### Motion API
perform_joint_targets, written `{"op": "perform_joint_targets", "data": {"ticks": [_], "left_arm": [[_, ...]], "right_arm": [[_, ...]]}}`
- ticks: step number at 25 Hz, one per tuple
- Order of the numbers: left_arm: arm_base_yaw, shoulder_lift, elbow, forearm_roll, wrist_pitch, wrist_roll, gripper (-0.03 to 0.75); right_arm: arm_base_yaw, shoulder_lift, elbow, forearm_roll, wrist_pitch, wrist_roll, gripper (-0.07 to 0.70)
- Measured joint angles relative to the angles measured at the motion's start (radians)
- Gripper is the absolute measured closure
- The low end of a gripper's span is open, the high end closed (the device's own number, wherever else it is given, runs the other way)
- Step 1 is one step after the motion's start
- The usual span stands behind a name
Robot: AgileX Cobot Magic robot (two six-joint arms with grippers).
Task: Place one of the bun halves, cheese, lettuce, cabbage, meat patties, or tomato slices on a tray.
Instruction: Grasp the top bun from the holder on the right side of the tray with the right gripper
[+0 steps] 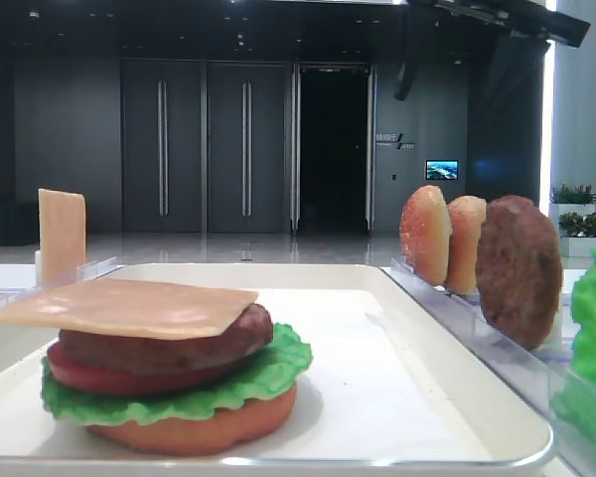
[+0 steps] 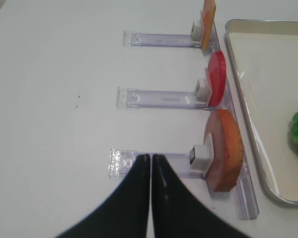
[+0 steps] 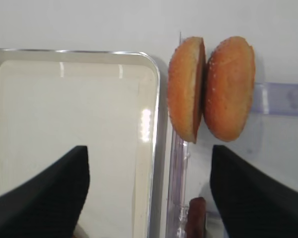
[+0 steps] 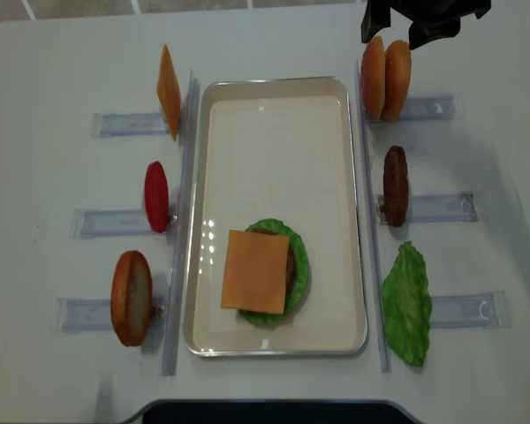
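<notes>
Two domed speckled bun halves (image 4: 386, 79) stand on edge in the far right rack, side by side (image 3: 229, 87). My right gripper (image 3: 149, 188) hovers open above them and the tray's corner, fingers (image 3: 253, 193) spread wide with nothing between them; it shows as a black shape (image 4: 399, 34) at the table's far end. The white tray (image 4: 274, 115) holds a stack of bun base, lettuce (image 4: 299, 265), tomato, patty and a cheese slice (image 4: 256, 272) on top. My left gripper (image 2: 151, 157) is shut and empty over the table, left of a flat bun base (image 2: 223, 148).
Clear racks flank the tray. The left ones hold an upright cheese slice (image 4: 168, 92), a tomato slice (image 4: 156, 196) and the bun base (image 4: 131, 298). The right ones hold a meat patty (image 4: 395, 185) and a lettuce leaf (image 4: 407, 302).
</notes>
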Motion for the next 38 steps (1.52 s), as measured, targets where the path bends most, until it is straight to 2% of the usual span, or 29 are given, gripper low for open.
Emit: {"op": "perform_joint_targets", "data": {"ticks": [4, 10, 18, 38], "left_arm": [[0.0, 0.0, 0.0, 0.0, 0.0, 0.0, 0.715], [0.0, 0.0, 0.0, 0.0, 0.0, 0.0, 0.715], [0.0, 0.0, 0.0, 0.0, 0.0, 0.0, 0.715], [0.0, 0.0, 0.0, 0.0, 0.0, 0.0, 0.715]], "right_arm": [[0.002, 0.003, 0.0, 0.0, -0.034, 0.001, 0.117], [0.002, 0.046, 0.0, 0.0, -0.042, -0.008, 0.117], [0.002, 0.096, 0.0, 0.0, -0.08, -0.038, 0.117], [0.002, 0.188, 0.0, 0.0, -0.115, -0.051, 0.117]]}}
